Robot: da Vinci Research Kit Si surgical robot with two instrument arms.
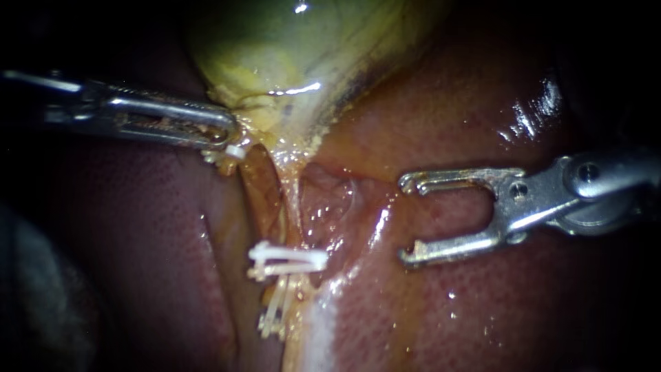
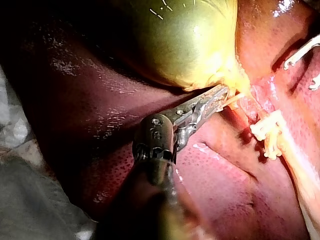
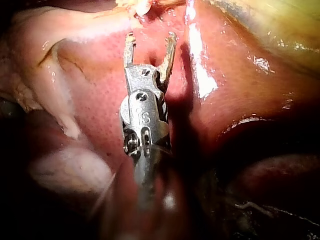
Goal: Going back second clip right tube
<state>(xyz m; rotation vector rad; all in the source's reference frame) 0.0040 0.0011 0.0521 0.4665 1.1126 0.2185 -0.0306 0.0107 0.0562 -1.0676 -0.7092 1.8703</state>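
Note:
The yellow-green gallbladder (image 1: 289,48) narrows into a pale tube (image 1: 292,200) that runs down over the liver (image 1: 482,124). A white clip (image 1: 288,257) lies across this tube, with another white clip (image 1: 272,318) lower down. My left instrument (image 1: 224,134) is shut on the gallbladder's neck, also in the left wrist view (image 2: 217,96). My right instrument (image 1: 407,220) stands to the right of the clips, apart from the tube, its jaws wide open and holding nothing. The right wrist view shows the same open jaws (image 3: 150,37) over liver.
A small white bit (image 1: 235,152) sits at the left jaws' tip. In the left wrist view the clips (image 2: 265,131) lie beyond the left instrument, with the right instrument's tips (image 2: 305,62) further off. Wet liver (image 3: 240,85) surrounds everything.

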